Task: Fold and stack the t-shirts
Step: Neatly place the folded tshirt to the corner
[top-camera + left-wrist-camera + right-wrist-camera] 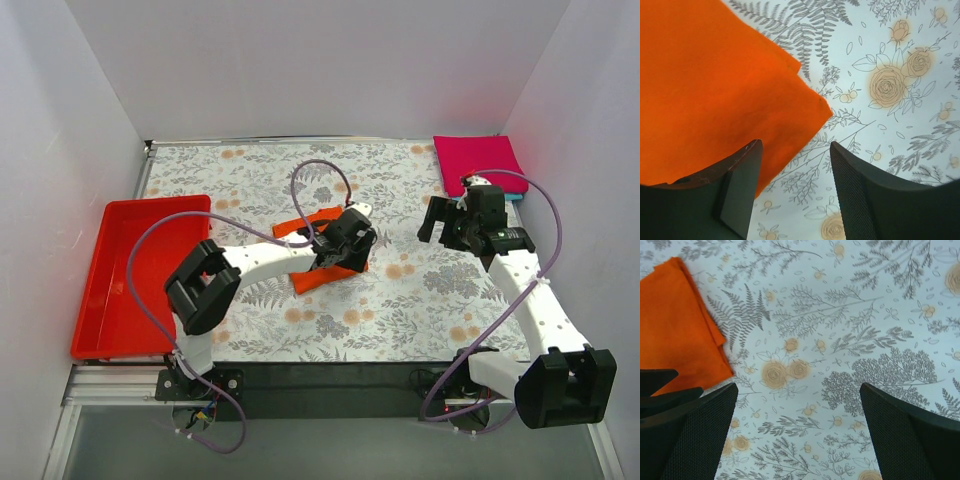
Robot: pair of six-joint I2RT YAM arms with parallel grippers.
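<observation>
3 folded tees on floral bench (400, 300), orange tee (310, 278) mid-bench, left jaws apart over its edge, pink and teal tees in far right corner, right jaws wide apart above bench

Open tablecloth (420, 300) near right, orange t-shirt (298, 230) centre, red tray (110, 300) left

Your counter (420, 290) is pale grey-white, printed with grey ferns, leaves and trees and soft peach-orange roses. The orange t-shirt (318, 277) is bright and plain, with no print. The magenta-pink t-shirt (478, 160) is also plain, and only a thin sliver of the teal t-shirt (514, 196) shows at its edge. Your tray (105, 290) is glossy red. Your arms (270, 260) are white with black joints and lilac cables (320, 165), and the fingers (700, 440) are black with a fine mesh texture
</observation>
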